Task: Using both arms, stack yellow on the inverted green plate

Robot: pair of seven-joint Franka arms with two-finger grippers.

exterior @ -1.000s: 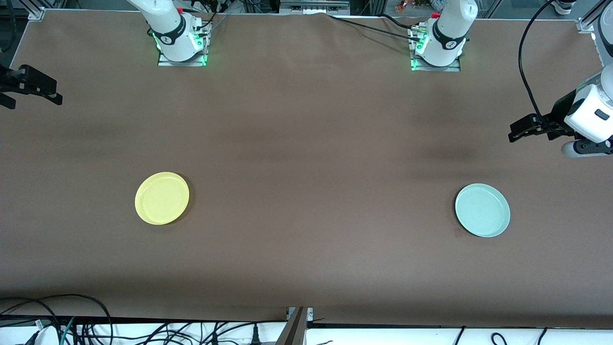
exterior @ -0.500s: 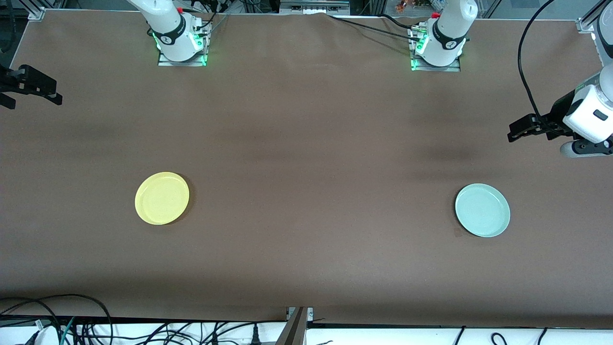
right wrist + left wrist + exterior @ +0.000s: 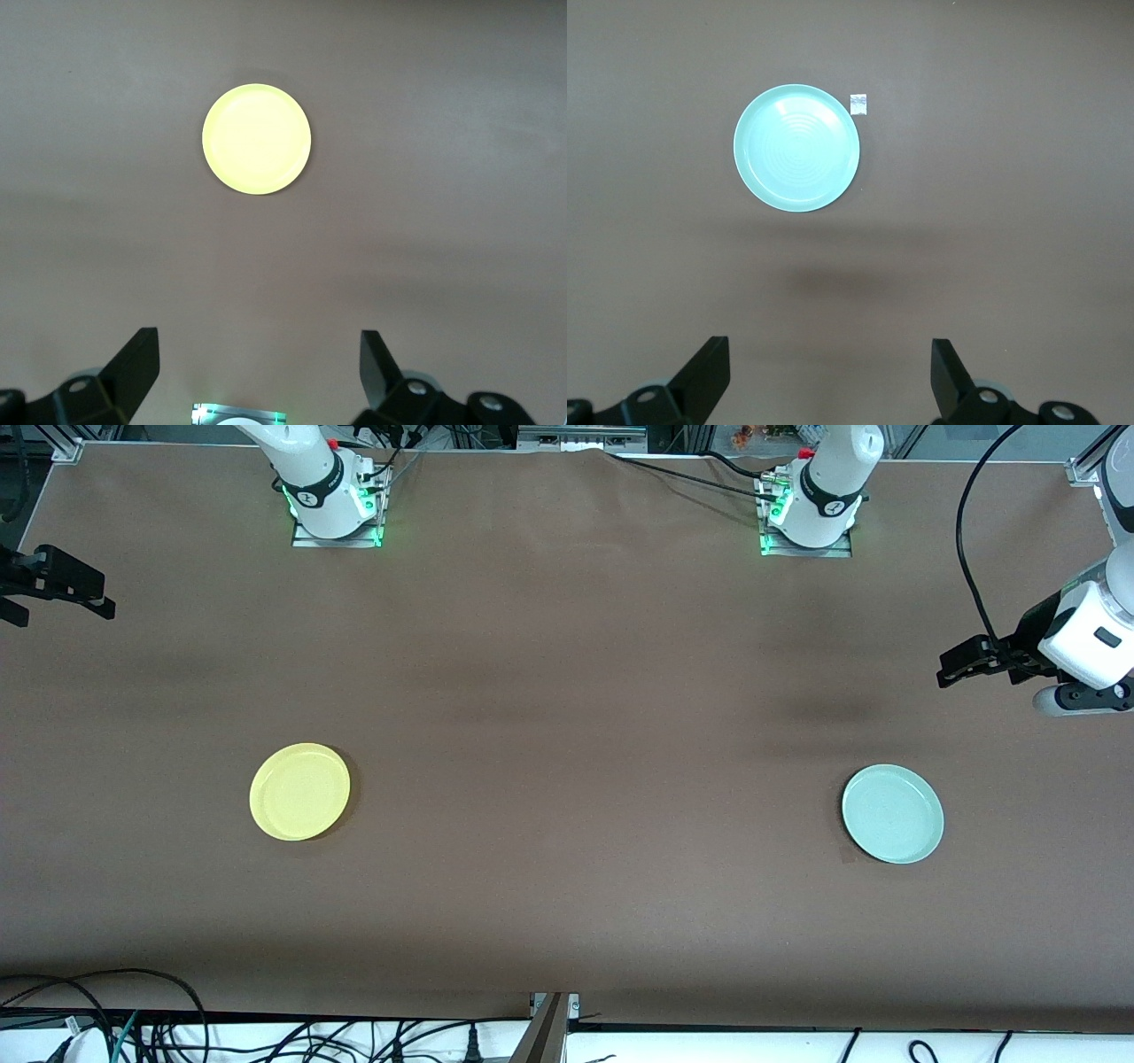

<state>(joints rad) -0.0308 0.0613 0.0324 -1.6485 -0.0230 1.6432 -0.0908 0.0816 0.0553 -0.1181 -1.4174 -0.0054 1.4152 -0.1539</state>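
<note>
Round pale-yellow plate (image 3: 299,792) bare, rim up, on the brown surface (image 3: 567,717) toward my right arm's end, round mint-green plate (image 3: 892,814) bare, faintly ringed inside, toward my left arm's end, my left tool (image 3: 830,376) wide open, holding nothing, over bare surface, my right tool (image 3: 260,372) likewise.

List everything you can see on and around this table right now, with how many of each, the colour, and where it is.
yellow plate: one, pale yellow, rim up on the table toward the right arm's end.
green plate: one, pale mint green, rim up on the table toward the left arm's end, not yet inverted.
small tag: one, whitish, on the cloth right beside the green plate.
table: one, covered in brown cloth.
cables: several, black, along the table edge nearest the front camera.
right gripper: one, black, open, up over the right arm's end of the table, holding nothing.
left gripper: one, black, open, up over the left arm's end of the table, holding nothing.
</note>
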